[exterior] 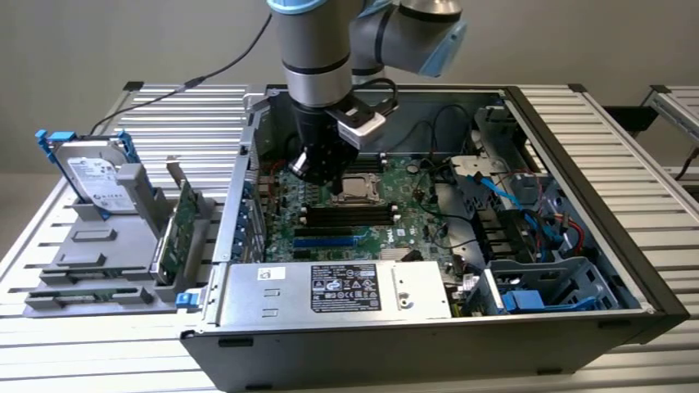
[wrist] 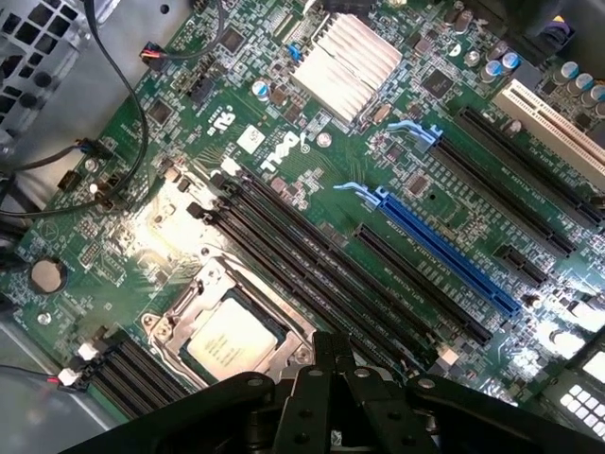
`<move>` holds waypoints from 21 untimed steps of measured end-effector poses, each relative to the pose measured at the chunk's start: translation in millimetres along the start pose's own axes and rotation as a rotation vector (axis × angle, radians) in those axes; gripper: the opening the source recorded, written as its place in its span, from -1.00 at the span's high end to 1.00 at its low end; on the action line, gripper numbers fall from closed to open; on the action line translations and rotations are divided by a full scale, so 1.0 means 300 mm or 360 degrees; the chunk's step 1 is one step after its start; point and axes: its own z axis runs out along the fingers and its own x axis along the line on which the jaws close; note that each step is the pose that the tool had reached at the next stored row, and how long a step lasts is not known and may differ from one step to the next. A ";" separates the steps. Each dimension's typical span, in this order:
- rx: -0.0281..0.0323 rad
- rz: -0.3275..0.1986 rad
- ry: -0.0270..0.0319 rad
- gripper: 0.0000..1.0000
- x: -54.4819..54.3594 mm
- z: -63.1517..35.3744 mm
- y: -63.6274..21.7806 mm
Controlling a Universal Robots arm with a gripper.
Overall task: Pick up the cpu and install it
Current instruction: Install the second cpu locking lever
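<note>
The cpu (wrist: pixel 230 342), a small square chip with a dull silver top, lies flat inside the metal socket frame on the green motherboard (wrist: pixel 284 151). From the exterior view the cpu (exterior: pixel 358 187) sits mid-board inside the open computer case. My gripper (wrist: pixel 331 348) hangs just above the board beside the socket, its black fingers shut together with nothing between them. In the exterior view my gripper (exterior: pixel 310 172) hovers low over the board, toward the exterior view's left of the socket.
Black memory slots (wrist: pixel 312 255) and a long blue slot (wrist: pixel 444 251) run beside the socket. A finned heatsink (wrist: pixel 352 61) stands further along. A power supply (exterior: pixel 339 288) fills the case front. A hard drive (exterior: pixel 96 176) and green cards (exterior: pixel 180 225) stand outside in a grey holder.
</note>
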 end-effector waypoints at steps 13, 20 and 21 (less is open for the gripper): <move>0.00036 -0.0032 0.00015 0.79 -0.003 0.042 -0.016; 0.00065 -0.0057 0.00024 0.79 -0.004 0.055 -0.023; 0.00070 -0.0061 0.00024 0.79 -0.004 0.058 -0.025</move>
